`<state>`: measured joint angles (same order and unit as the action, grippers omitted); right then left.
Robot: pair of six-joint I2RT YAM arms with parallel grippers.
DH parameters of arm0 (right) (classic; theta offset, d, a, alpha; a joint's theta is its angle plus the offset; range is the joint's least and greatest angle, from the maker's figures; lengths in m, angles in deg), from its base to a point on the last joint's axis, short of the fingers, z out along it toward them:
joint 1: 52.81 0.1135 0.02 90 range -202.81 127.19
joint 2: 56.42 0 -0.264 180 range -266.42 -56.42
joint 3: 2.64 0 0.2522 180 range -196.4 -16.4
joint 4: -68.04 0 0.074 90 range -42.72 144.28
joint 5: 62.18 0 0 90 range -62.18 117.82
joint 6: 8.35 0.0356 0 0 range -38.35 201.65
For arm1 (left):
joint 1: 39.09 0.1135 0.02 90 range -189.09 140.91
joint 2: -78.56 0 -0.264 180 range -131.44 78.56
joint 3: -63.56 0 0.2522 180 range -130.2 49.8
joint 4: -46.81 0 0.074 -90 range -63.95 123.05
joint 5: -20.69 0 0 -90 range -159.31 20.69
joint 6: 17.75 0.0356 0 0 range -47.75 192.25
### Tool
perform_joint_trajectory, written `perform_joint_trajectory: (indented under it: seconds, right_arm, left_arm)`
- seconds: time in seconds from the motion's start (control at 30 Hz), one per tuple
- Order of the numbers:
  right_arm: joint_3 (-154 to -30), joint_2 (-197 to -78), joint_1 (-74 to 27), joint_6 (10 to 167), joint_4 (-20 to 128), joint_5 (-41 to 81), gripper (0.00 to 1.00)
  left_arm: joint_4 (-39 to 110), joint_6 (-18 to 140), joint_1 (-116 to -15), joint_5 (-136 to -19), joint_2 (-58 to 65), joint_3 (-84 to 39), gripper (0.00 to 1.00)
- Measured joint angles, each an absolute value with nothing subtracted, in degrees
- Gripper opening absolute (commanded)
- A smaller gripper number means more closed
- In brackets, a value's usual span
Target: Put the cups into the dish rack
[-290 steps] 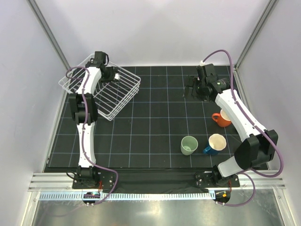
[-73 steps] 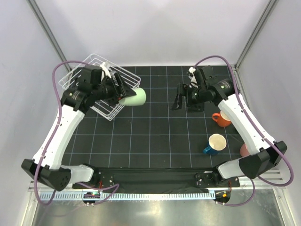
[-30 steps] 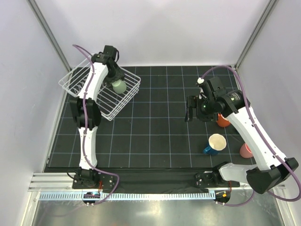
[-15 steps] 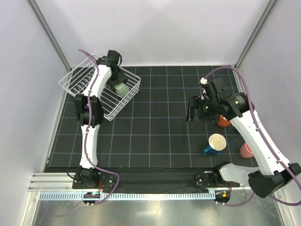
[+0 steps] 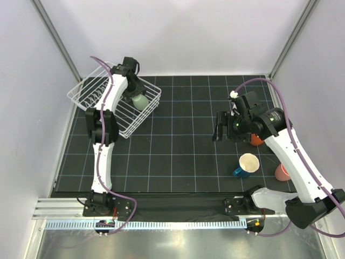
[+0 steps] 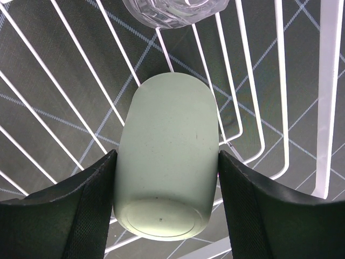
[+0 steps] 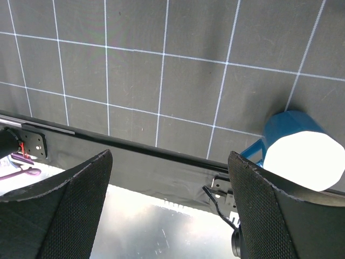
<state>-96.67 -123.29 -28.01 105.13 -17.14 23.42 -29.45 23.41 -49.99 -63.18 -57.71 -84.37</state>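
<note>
**Fig.: Green cup at the point of release.**

Nearest the arm bases and well right of the rack (image 5: 86,91), the pink cup (image 5: 281,172) and the mug (image 5: 246,165) wait on the bench (image 5: 172,156). The mug stands mouth up. The orange cup (image 5: 256,141) lies a little farther back, partly hidden by the right arm. The right gripper (image 5: 218,127) hangs between these cups and the rack, released and empty.

Inside the rack, toward its right wall, the left gripper (image 5: 135,94) is grasping the green cup (image 5: 139,101). In the wrist view both pads press the cup's sides, its base faces the camera and its mouth points away. The glass (image 6: 172,9) sits just beyond the cup's far end. Whether the cup's weight already rests on the wires cannot be told.

Good practice, as judged here:
- Lower the cup until the wires carry it before loosening.
- Keep its far end off the glass.
- Seat it between two wires, since a cup on its side may roll.
- Open the jaws only slightly, then withdraw straight back along the cup's axis so that neither pad drags it or snags the rack's wall.
</note>
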Motion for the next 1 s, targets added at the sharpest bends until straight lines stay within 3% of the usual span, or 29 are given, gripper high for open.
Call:
perform_joint_trajectory:
  seconds: [0.5,1.0]
  right_arm:
    - [-95.1,-123.3,-28.0,105.6,-16.1,22.1,0.88]
    - [-95.1,-123.3,-28.0,105.6,-15.1,21.2,0.88]
  left_arm:
    - [-28.9,24.8,-50.0,-63.4,-57.7,-84.4,0.86]
    - [-28.9,24.9,-50.0,-63.5,-53.8,-84.4,0.91]
